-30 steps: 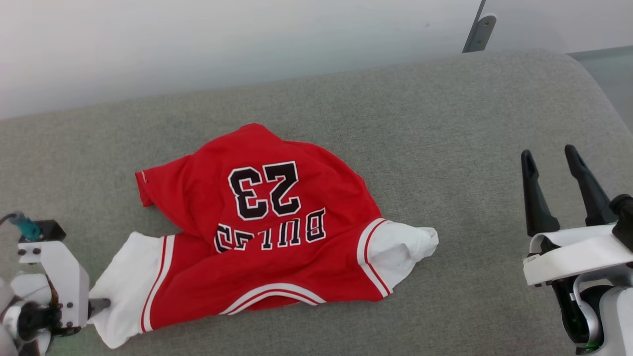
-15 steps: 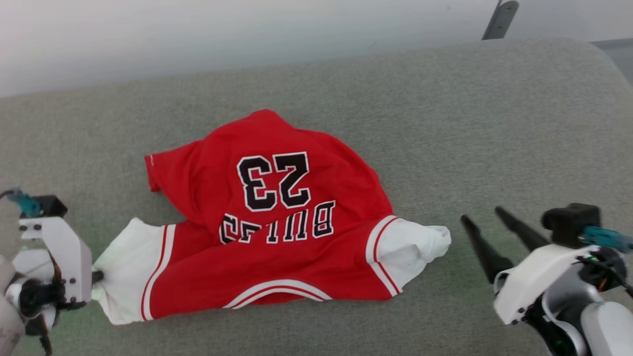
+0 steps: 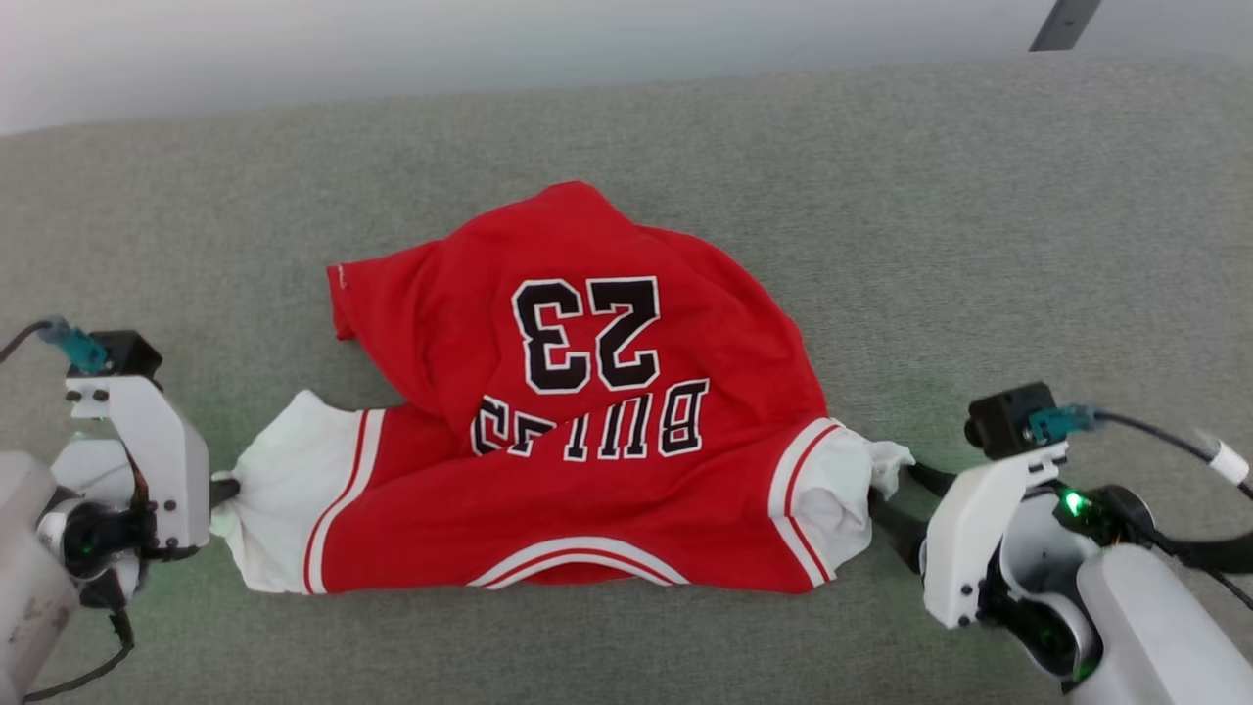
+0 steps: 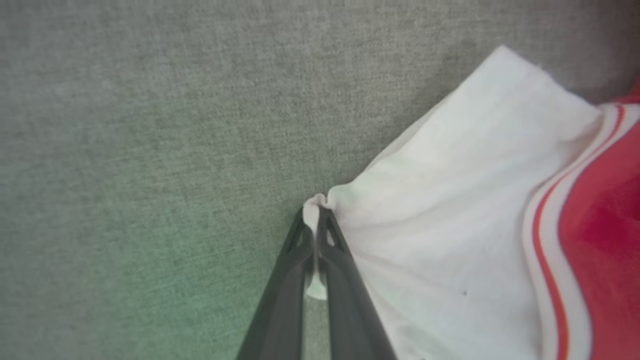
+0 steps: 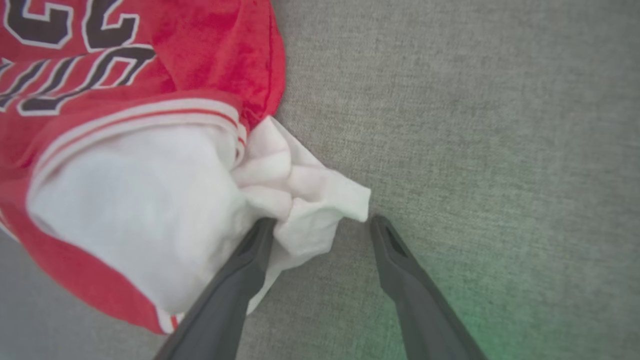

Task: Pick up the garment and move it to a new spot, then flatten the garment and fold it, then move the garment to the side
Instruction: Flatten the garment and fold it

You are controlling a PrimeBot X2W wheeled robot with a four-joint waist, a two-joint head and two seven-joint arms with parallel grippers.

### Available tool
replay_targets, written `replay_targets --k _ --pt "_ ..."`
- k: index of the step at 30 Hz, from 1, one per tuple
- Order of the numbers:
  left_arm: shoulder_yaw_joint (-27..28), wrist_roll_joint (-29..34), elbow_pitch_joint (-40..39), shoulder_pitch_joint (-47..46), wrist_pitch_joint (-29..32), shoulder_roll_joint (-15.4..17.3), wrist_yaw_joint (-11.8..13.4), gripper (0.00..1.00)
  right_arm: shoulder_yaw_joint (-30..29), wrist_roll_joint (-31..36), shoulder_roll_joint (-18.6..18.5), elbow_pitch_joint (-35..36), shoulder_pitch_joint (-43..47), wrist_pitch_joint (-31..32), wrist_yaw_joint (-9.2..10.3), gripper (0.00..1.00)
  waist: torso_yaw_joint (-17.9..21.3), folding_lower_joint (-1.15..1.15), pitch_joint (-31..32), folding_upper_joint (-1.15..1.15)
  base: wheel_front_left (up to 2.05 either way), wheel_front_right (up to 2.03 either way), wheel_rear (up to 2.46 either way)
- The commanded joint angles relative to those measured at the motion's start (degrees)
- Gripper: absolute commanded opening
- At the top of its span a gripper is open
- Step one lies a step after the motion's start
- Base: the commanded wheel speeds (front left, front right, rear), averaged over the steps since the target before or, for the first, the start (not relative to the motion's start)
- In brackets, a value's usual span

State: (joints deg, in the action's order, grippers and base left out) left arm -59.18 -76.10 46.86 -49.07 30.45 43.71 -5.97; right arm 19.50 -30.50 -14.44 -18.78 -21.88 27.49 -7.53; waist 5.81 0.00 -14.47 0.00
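The garment (image 3: 578,431) is a red jersey with black "23" and lettering, crumpled on a grey upholstered surface, with white lining showing at both ends. My left gripper (image 3: 223,490) is shut on the white corner (image 4: 320,205) at the garment's left end; a pinch of white cloth sits between its fingers (image 4: 285,300). My right gripper (image 5: 320,225) stands open at the garment's right end. The bunched white corner (image 5: 310,200) lies between its two fingers, one finger (image 5: 250,255) tucked against the cloth.
The grey fabric surface (image 3: 979,245) stretches around the garment on all sides. A pale wall (image 3: 392,39) runs along its far edge, with a dark bracket (image 3: 1062,24) at the upper right.
My left gripper has closed on the garment's white left corner. My right arm swung in from the right and lowered its open fingers around the right corner. The head view has shifted.
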Motion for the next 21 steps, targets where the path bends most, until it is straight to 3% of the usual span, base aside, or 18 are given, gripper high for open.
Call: replay_targets --k 1,2,10,17,21 --pt "-0.7 0.3 0.3 1.0 -0.7 -2.3 0.2 0.00 0.5 -0.2 0.3 -1.1 0.1 0.3 0.09 0.55 -0.3 0.00 -0.3 0.00 0.00 0.00 0.00" --pt "-0.6 0.3 0.5 0.7 -0.7 -2.5 0.1 0.00 0.6 0.2 0.3 -2.7 -0.5 0.4 0.09 0.00 -0.5 0.00 -0.4 0.00 0.00 0.00 0.00" --pt "0.3 -0.5 2.1 -1.0 -1.1 -2.9 -0.5 0.00 -0.2 -1.0 0.9 -8.1 -4.9 -0.8 0.10 0.00 -1.3 0.00 -0.1 0.00 0.00 0.00 0.00" --pt "0.9 0.5 -0.2 -4.6 -0.7 -0.6 -0.8 0.00 -3.8 -6.5 -1.5 -2.6 -7.7 -0.7 0.10 0.00 -1.8 0.00 3.8 0.00 0.00 0.00 0.00" --pt "1.6 0.7 -3.0 -7.8 0.2 -0.3 0.3 0.00 -6.3 -9.3 -2.3 0.7 -10.3 0.8 0.10 0.00 -2.4 0.00 6.8 0.00 0.00 0.00 0.00"
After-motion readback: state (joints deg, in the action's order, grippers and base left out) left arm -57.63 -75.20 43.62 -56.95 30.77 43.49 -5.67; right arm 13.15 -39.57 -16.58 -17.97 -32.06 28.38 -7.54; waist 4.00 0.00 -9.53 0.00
